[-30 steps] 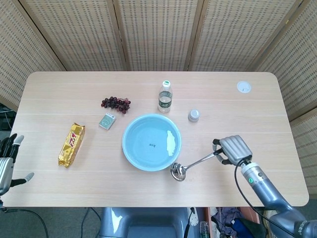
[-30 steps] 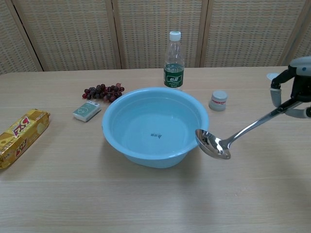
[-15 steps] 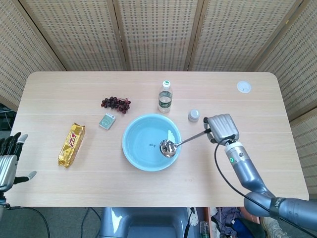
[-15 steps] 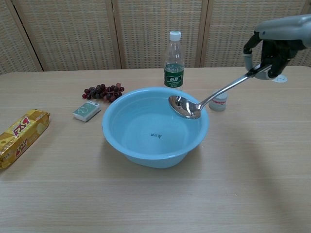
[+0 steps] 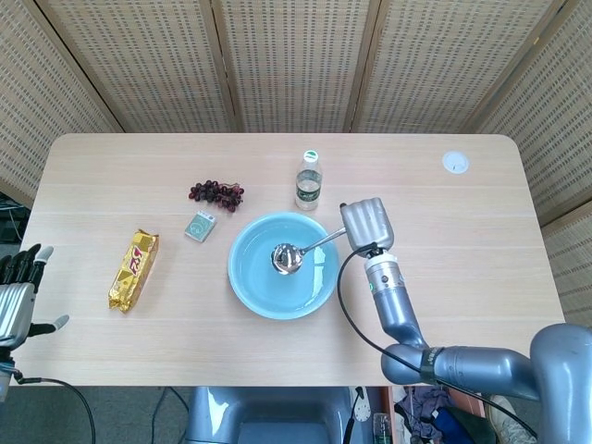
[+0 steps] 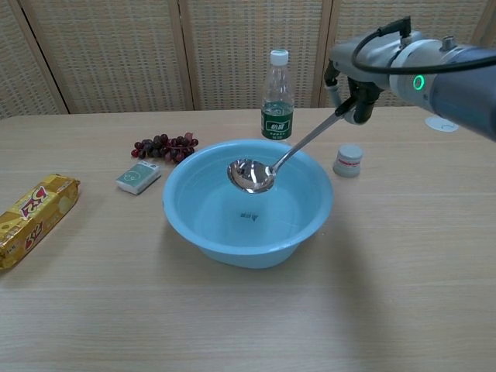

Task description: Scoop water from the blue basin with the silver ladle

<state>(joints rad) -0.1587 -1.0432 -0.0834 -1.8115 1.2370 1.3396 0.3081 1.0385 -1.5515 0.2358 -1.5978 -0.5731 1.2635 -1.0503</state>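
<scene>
The blue basin (image 5: 252,287) (image 6: 190,229) stands at the table's middle with clear water in it. My right hand (image 5: 366,223) (image 6: 353,85) grips the handle end of the silver ladle (image 5: 289,259) (image 6: 252,176) above the basin's right rim. The ladle slants down to the left, its bowl hanging over the water inside the basin. I cannot tell whether the bowl touches the water. My left hand (image 5: 18,289) shows only in the head view, off the table's left front edge, fingers apart and holding nothing.
A water bottle (image 5: 308,180) (image 6: 277,97) stands just behind the basin. Grapes (image 5: 216,191) (image 6: 163,146) and a small green box (image 5: 200,226) (image 6: 138,177) lie to its left, a gold snack pack (image 5: 134,269) (image 6: 31,215) further left. A small jar (image 6: 348,160) sits right of the basin, a white disc (image 5: 454,162) at the far right.
My right hand has swung left and upward with the ladle, carrying its bowl from the air in front of the basin's right rim to over the basin's middle. My left hand has barely moved.
</scene>
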